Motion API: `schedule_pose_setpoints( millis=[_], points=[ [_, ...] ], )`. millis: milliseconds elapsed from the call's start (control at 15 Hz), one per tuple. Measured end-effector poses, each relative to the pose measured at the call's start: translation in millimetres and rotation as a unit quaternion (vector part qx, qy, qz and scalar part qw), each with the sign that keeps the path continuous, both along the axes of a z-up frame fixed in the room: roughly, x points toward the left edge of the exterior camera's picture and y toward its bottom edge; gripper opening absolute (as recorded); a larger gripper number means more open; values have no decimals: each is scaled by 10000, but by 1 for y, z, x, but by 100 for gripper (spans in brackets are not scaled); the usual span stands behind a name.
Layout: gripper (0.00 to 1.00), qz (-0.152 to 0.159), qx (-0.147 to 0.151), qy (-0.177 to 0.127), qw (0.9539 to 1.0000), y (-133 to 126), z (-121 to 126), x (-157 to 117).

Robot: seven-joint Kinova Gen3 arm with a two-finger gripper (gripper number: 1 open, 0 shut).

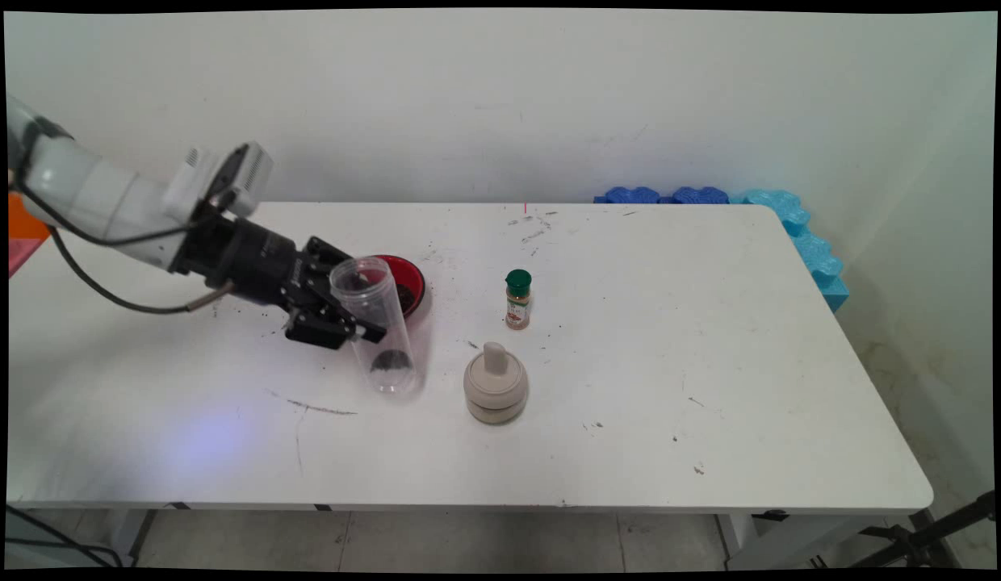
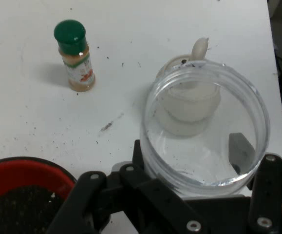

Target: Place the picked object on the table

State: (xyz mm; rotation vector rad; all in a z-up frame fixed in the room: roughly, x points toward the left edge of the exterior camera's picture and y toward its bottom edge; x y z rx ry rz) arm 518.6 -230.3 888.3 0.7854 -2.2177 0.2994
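Note:
My gripper [image 1: 343, 315] is shut on a clear plastic jar [image 1: 373, 323], one finger on each side below the open mouth. The jar leans with its mouth up and to the left. A small dark heap lies in its bottom, low over the white table [image 1: 710, 363]. In the hand view the jar [image 2: 204, 126] fills the space between my fingers [image 2: 240, 148], and I look straight into its mouth. Just behind it is a red bowl [image 1: 409, 282] [image 2: 19, 195] holding dark grounds. A green-capped spice bottle [image 1: 517, 299] [image 2: 75, 56] stands to the right.
A beige lidded pot with a knob on top stands close to the right of the jar's bottom. Blue foam pieces [image 1: 815, 250] line the table's far right corner. An orange and pink object [image 1: 24, 234] sits at the left edge. Dark specks dot the tabletop.

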Motion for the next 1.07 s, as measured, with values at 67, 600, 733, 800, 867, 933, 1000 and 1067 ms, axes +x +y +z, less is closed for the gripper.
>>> schedule_pose_setpoints(
  millis=[67, 600, 733, 800, 867, 933, 1000, 1067],
  points=[
    [0, 2, 20, -13, 10000, 0, -6, -2],
    [0, 10, 107, -84, 9999, -5, -41, -14],
    [0, 10, 102, -93, 9999, -6, -45, -16],
    [0, 10, 95, -98, 9999, -6, -48, -17],
    [100, 12, 86, -103, 9999, -7, -49, -17],
    [100, 21, 74, -108, 9999, -7, -50, -17],
    [100, 24, 65, -113, 9999, -8, -51, -18],
    [100, 21, 61, -117, 9999, -8, -52, -18]
  ],
)
